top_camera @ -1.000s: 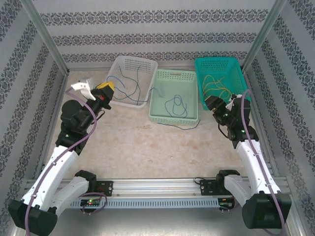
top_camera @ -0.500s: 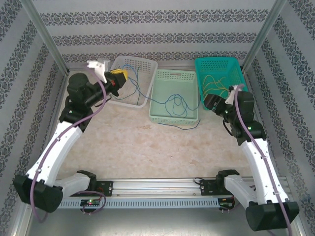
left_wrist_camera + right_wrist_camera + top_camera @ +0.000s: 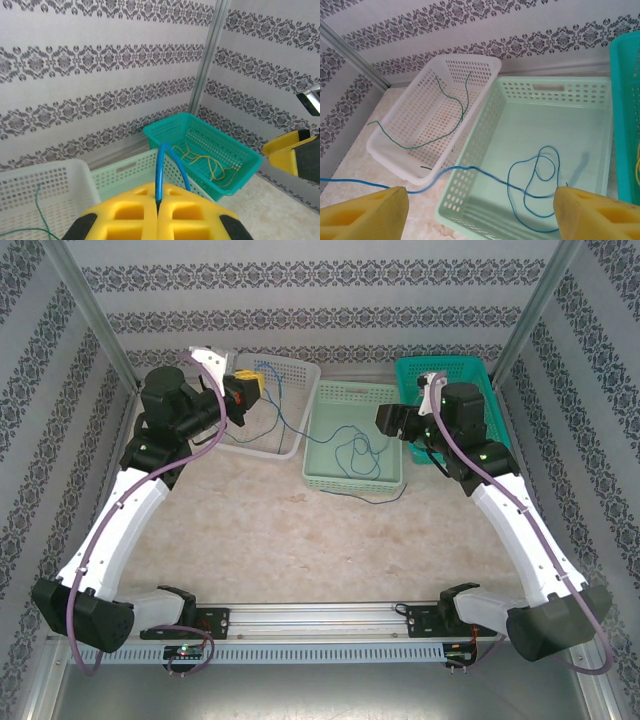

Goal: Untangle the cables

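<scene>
Right wrist: thin blue cable, loosely looped.

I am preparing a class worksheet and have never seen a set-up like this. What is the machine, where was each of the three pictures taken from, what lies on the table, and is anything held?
These are two robot arms bolted at the near edge of a table. One picture looks down from above and behind them. The other two come from a camera on each wrist, so yellow finger pads show at the bottom. Three baskets stand on the table: a white basket with a green cable, a pale green basket, and a teal basket with yellow cables. The left gripper is shut on a blue cable, which runs down into the pale green basket and loops there. The right gripper hangs open, holding nothing.
</scene>
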`<act>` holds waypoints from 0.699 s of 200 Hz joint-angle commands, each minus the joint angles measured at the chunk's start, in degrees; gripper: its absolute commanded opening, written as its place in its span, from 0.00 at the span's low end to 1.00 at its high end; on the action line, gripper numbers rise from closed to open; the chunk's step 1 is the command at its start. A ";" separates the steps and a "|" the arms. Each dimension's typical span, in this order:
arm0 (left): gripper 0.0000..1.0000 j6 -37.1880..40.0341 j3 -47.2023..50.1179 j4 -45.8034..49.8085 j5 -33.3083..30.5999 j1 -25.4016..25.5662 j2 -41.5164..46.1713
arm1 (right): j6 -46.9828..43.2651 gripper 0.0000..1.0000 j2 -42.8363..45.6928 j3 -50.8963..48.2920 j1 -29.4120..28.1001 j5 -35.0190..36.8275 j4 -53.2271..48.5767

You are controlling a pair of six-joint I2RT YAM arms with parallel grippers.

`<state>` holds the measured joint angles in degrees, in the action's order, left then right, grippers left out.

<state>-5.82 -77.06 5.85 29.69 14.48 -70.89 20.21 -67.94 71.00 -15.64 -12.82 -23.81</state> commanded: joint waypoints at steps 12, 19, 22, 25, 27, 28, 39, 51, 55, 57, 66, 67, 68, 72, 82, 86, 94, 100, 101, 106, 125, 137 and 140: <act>0.00 4.12 -1.40 4.43 -1.56 -0.69 0.16 | -1.79 0.77 0.52 0.46 -0.18 2.55 0.70; 0.00 3.71 -1.52 4.44 -0.69 -0.74 0.08 | -1.84 0.78 0.69 0.32 -0.18 3.00 0.70; 0.00 3.53 -1.59 4.37 -0.21 -0.75 -0.02 | -1.84 0.78 0.70 0.28 -0.19 3.09 0.76; 0.00 3.37 -1.66 4.42 0.32 -0.69 -0.26 | -1.91 0.78 0.78 0.23 -0.18 3.12 0.85; 0.00 3.26 -1.75 4.43 0.68 -0.68 -0.47 | -1.88 0.78 0.79 0.20 -0.18 3.08 0.91; 0.00 3.18 -1.77 4.43 0.83 -0.68 -0.51 | -1.86 0.78 0.79 0.19 -0.18 3.07 0.94; 0.00 2.22 -2.16 4.51 2.49 -0.69 -1.60 | -1.58 0.78 0.57 0.19 -0.23 2.72 1.42; 0.00 1.24 -2.57 4.65 4.66 -0.72 -3.20 | -1.79 0.78 -0.31 0.70 -0.24 1.17 1.76; 0.00 1.06 -2.78 4.72 5.46 -0.68 -3.83 | -2.10 0.78 -0.74 1.03 -0.27 0.43 1.73; 0.00 0.90 -2.93 4.79 5.73 -0.68 -4.15 | -2.26 0.78 -0.95 1.24 -0.27 0.12 1.62; 0.00 0.43 -3.57 5.33 7.76 -0.61 -5.73 | -3.67 0.77 -2.09 2.20 -0.55 -1.13 1.33; 0.00 0.43 -3.73 5.58 7.84 -0.60 -5.96 | -3.81 0.78 -2.19 2.30 -0.54 -1.23 1.28; 0.00 0.39 -3.81 5.58 8.02 -0.60 -6.12 | -4.05 0.78 -2.37 2.43 -0.58 -1.28 1.25; 0.00 0.38 -4.29 6.16 8.79 -0.52 -7.13 | -4.89 0.77 -2.91 2.81 -0.77 -1.42 1.24; 0.00 0.46 -5.56 7.67 9.99 -0.25 -8.92 | -7.24 0.77 -4.26 3.79 -1.60 -1.33 1.26; 0.00 0.46 -6.01 8.19 10.42 -0.17 -9.62 | -8.16 0.77 -4.97 4.39 -1.95 -1.44 1.33; 0.00 0.43 -6.90 9.49 11.34 0.18 -11.25 | -9.87 0.77 -6.50 5.60 -2.88 -1.80 1.40; 0.00 0.42 -7.65 10.06 11.91 0.36 -12.42 | -10.84 0.76 -7.92 6.83 -3.59 -2.14 1.40; 0.00 0.40 -7.79 10.26 12.03 0.41 -12.42 | -10.95 0.77 -8.13 6.98 -3.73 -2.22 1.44; 0.00 0.37 -8.48 10.77 12.32 0.59 -13.76 | -11.76 0.77 -9.38 8.09 -4.43 -2.57 1.41; 0.00 0.63 -10.95 12.52 12.80 1.53 -17.07 | -12.93 0.77 -14.45 12.73 -6.55 -4.32 2.04; 0.00 1.05 -12.90 13.65 13.04 1.90 -19.18 | -11.90 0.77 -17.57 15.35 -6.97 -6.89 3.50; 0.00 1.20 -13.46 13.95 13.09 1.94 -19.93 | -11.46 0.77 -18.17 15.92 -7.05 -7.76 3.97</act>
<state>-4.91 -86.21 15.99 39.75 15.25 -88.01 10.48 -81.91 81.60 -21.52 -15.22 -23.29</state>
